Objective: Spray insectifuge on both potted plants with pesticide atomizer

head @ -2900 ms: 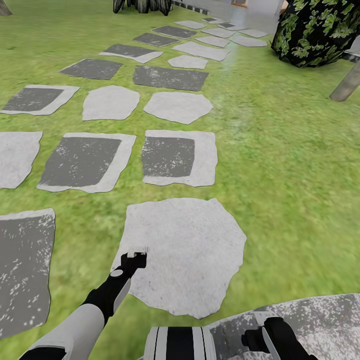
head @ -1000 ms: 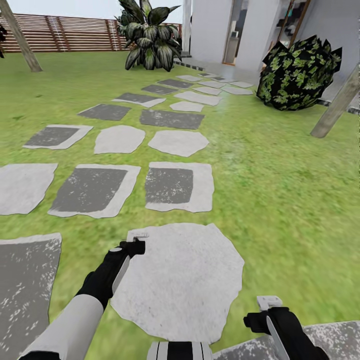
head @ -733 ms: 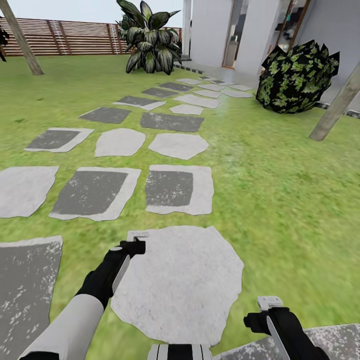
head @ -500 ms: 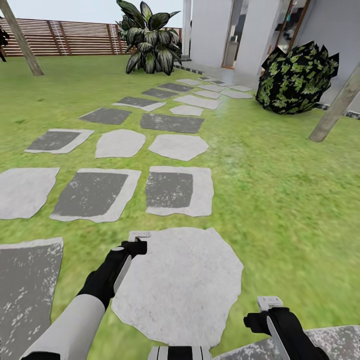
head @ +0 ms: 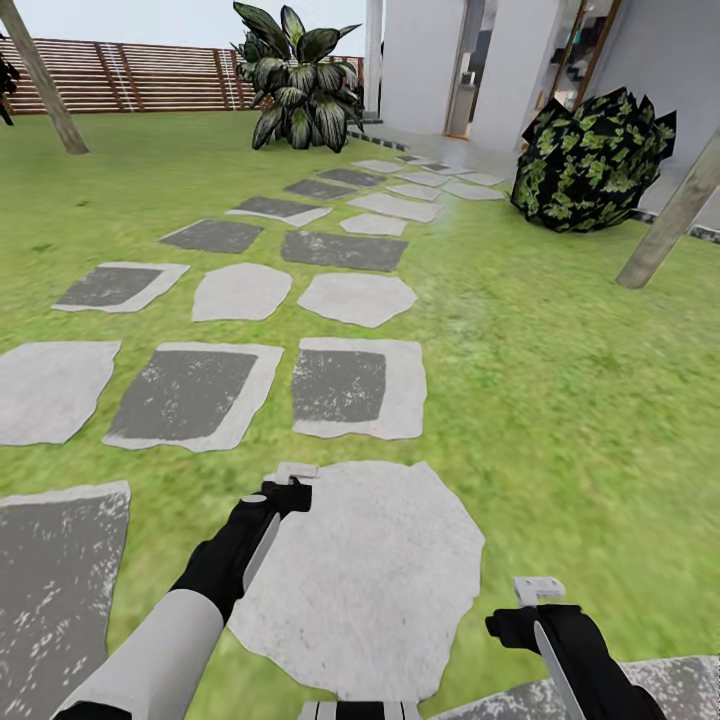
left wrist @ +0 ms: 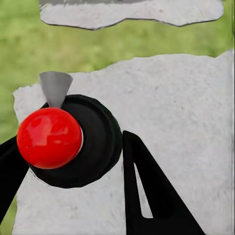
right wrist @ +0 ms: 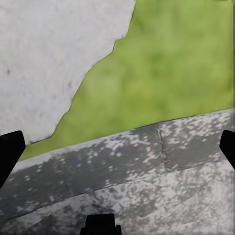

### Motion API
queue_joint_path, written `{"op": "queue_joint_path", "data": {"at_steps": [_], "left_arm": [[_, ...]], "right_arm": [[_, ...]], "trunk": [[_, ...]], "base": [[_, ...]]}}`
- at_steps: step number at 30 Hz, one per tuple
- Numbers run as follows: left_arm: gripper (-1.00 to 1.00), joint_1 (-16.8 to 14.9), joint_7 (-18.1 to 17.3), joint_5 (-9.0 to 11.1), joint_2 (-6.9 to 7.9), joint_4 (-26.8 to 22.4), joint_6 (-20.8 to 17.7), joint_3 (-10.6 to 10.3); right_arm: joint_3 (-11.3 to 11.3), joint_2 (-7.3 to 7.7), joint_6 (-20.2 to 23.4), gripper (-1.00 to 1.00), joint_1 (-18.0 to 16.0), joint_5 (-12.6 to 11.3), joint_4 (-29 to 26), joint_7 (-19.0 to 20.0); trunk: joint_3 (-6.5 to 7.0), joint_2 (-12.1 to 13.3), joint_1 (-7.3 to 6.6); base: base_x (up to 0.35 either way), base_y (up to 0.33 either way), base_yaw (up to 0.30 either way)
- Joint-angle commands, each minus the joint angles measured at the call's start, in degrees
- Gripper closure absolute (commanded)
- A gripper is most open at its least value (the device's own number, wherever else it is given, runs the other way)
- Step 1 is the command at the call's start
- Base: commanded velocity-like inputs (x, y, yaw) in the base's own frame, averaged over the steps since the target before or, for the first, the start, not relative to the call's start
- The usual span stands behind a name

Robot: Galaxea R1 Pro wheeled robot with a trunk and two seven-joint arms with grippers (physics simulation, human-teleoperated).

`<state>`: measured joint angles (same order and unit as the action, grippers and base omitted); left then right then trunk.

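**Entry: garden, robot in transit**

1. Pesticide atomizer: held in the left hand, between its fingers. The nearer arm is therefore the left. Judgement: the step in hand is carrying it toward the plants.
2. Potted plants: none can be matched with confidence. A large broad-leaved plant [head: 300,85] stands at the far end of the path by the fence [head: 150,75]. It looks dark and tall, so it is doubtful as 1 of the 2.
3. Left hand [head: 285,488]: held low over the near edge of the pale stepping stone [head: 380,580]. In the left wrist view its fingers [left wrist: 147,196] are closed on the atomizer. A red ball [left wrist: 49,138] on a black disc [left wrist: 100,142] lies between them, and this is the atomizer.
4. Right hand [head: 535,592]: held low near the speckled grey slab [head: 660,690]. In the right wrist view its fingers [right wrist: 10,149] stand wide apart and empty.
5. Surface: lawn [head: 560,400], flat, crossed by 3 rough rows of stepping stones that run toward the building [head: 430,60].
6. Room: open grass on both sides. A dark bush [head: 595,160] and a leaning post [head: 668,220] stand ahead to the right, well apart from the arms.
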<state>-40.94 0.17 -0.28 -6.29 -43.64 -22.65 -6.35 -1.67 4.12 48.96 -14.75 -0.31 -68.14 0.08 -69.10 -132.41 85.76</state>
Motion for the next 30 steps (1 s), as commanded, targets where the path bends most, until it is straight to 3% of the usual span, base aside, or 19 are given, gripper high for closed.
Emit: {"op": "queue_joint_path", "data": {"at_steps": [1, 7, 27, 30], "left_arm": [[1.0, 0.0, 0.0, -0.1, -0.27, -0.1, -0.3, -0.2], [1.0, 0.0, 0.0, 0.0, -1.0, 0.0, -0.3, -0.5], [1.0, 0.0, 0.0, -0.1, -1.0, 0.0, -0.3, -0.5], [1.0, 0.0, 0.1, -0.2, -1.0, 0.1, -0.4, -0.5]], "right_arm": [[0.0, 0.01, 0.3, -1.0, 0.0, 0.0, -0.1, 0.0], [0.0, 0.01, 0.2, -1.0, 0.0, 0.0, -0.1, 0.0], [-0.1, 0.05, 0.3, -1.0, 0.0, 0.1, -0.1, 0.0], [-0.2, 0.07, 0.3, -1.0, 0.0, 0.2, -0.1, 0.0]], "trunk": [[0.14, 0.4, -0.23], [1.22, 2.8, -1.55], [4.81, 10.8, -5.95], [4.81, 10.8, -5.95]], "base": [[0.0, 0.0, 0.0], [0.0, 0.0, 0.0], [0.0, 0.0, 0.0], [0.0, 0.0, 0.0]]}}
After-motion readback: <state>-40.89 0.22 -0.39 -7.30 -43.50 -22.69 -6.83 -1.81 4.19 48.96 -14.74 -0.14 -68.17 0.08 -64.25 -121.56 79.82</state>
